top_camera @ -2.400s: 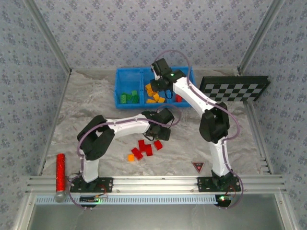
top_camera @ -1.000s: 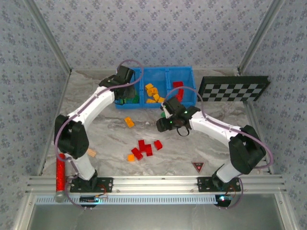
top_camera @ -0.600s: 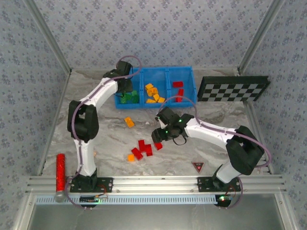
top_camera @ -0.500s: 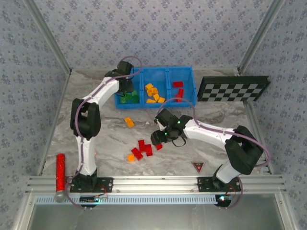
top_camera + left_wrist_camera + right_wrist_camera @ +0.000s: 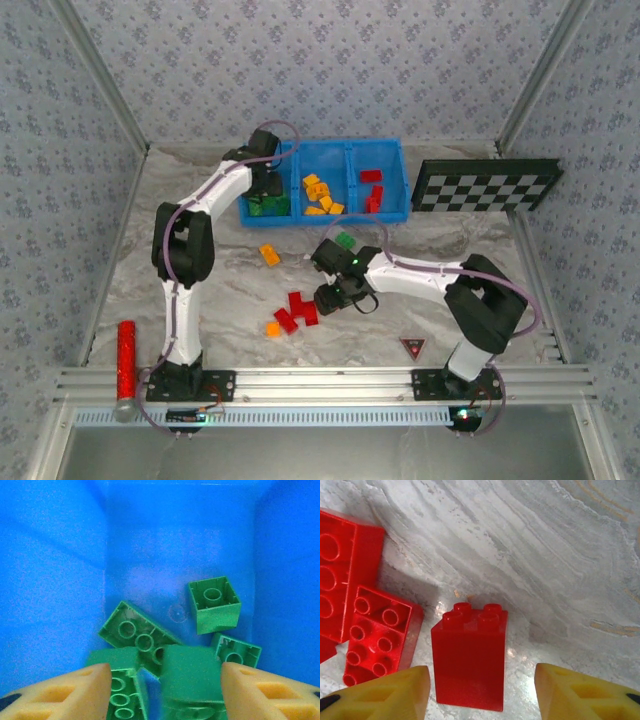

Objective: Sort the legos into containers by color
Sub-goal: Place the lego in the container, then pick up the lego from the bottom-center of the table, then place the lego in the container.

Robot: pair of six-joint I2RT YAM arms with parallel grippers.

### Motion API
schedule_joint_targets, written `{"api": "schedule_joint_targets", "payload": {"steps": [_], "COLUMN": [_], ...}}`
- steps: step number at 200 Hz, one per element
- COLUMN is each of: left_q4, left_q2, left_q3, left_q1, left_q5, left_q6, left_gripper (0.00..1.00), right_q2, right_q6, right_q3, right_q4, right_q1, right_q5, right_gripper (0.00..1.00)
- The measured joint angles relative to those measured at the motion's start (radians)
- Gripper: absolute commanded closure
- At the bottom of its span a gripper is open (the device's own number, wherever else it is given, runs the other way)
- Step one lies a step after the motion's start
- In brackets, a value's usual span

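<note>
Moved: since a second ago the left gripper (image 5: 162, 682) has parted over the green compartment (image 5: 55, 580), and the right gripper (image 5: 482, 687) has dropped to the table (image 5: 545, 555).
Left: jaws apart, with a green brick (image 5: 192, 675) lying loose between them.
Right: open, straddling an upright red brick (image 5: 469, 655) without gripping it.
Meaning: we judge the green brick delivered and the red pickup next.

High rear overview; close downward wrist views, into bin (image 5: 180, 540), onto table (image 5: 545, 555).

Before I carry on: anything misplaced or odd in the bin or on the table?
Nothing stands out. The bin holds green bricks left, orange bricks middle, red bricks right, none mixed. On the table wait loose red bricks, two orange ones and one green piece.
</note>
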Motion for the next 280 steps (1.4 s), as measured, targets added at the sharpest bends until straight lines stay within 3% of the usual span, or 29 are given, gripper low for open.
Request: {"api": "schedule_joint_targets", "payload": {"steps": [55,78,117,159,197,235,280], "left_q4": [-0.005,-0.016,-0.033,-0.078,-0.106,-0.094,-0.016], "left_q2": [-0.068,-0.156,-0.354,-0.517,-0.624,-0.666,-0.664], "left_q3": [-0.006,-0.024,-0.148,-0.355,-0.564,-0.678,-0.759], "left_q1": [-0.002,-0.016,-0.082,-0.153,-0.206,-0.256,-0.258], "left_q5": [0.014,0.014,0.006,0.001,0.023,0.053,0.063], "left_q6": [0.008,0.012,0.011,-0.005,-0.089,-0.183,-0.272], "left_gripper": [0.37,0.36,0.35,0.34,0.34,0.34,0.34], "right_q2": [0.04,0.041,-0.004,-0.11,-0.116,-0.037,0.127], "right_q6": [-0.027,-0.045,-0.069,-0.124,-0.171,-0.203,-0.233], "right_q3": [0.021,0.038,0.061,0.143,0.22,0.306,0.436], "right_q4": [-0.006,-0.021,-0.095,-0.125,-0.079,0.006,0.079], "right_q1": [0.003,0.0,-0.063,-0.259,-0.403,-0.517,-0.581], "right_q5": [0.029,0.036,0.034,0.043,0.078,0.104,0.112], "right_gripper": [0.71,0.75,0.77,0.77,0.77,0.77,0.77]}}
